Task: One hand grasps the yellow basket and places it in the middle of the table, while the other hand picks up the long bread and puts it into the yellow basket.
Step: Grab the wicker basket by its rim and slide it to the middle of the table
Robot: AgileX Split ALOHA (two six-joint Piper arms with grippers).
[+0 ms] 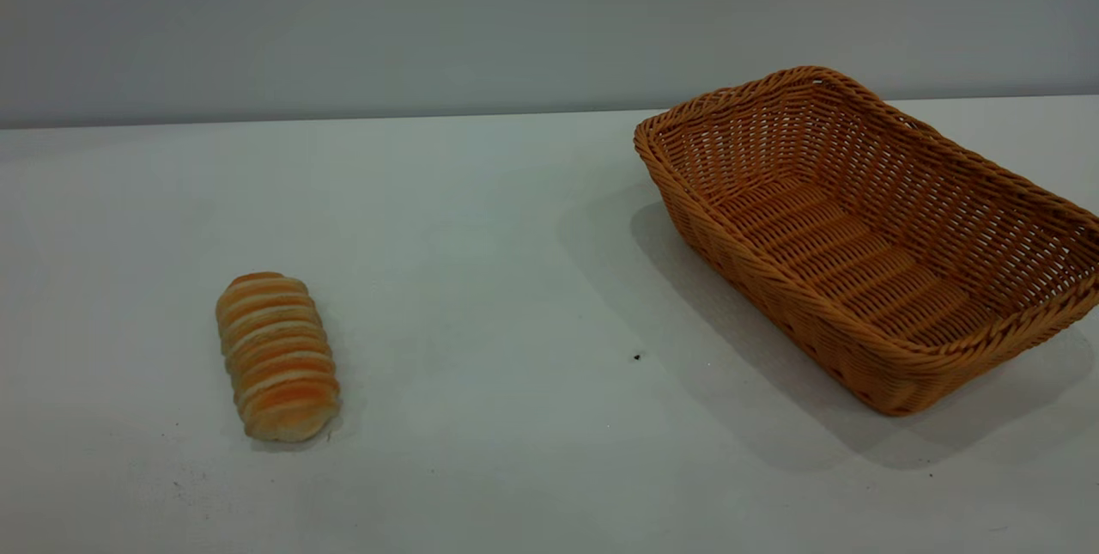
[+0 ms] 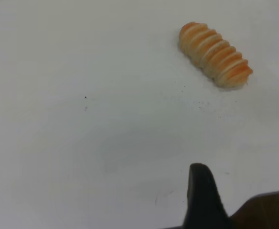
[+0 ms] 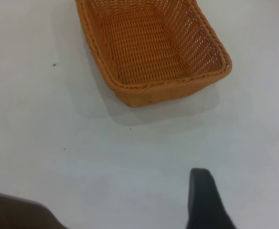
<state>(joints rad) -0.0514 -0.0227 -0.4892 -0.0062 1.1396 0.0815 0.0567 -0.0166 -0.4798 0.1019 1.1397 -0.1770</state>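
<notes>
The long bread [image 1: 276, 356], an oblong roll with orange and cream stripes, lies alone on the white table [image 1: 515, 279] at the left. In the left wrist view the bread [image 2: 215, 55] lies well beyond my left gripper [image 2: 247, 188]; only one black finger [image 2: 200, 193] shows, with bare table beside it. At the right stands the yellow basket [image 1: 970, 193], empty, set at an angle. In the right wrist view the basket [image 3: 149, 93] is ahead of my right gripper [image 3: 247, 191], which is open and holds nothing. Neither arm shows in the exterior view.
A grey wall [image 1: 515, 21] rises behind the table's far edge. A small dark speck [image 1: 637, 356] lies between bread and basket. A dark brown shape fills one corner of each wrist view [image 2: 268, 212] [image 3: 15, 214].
</notes>
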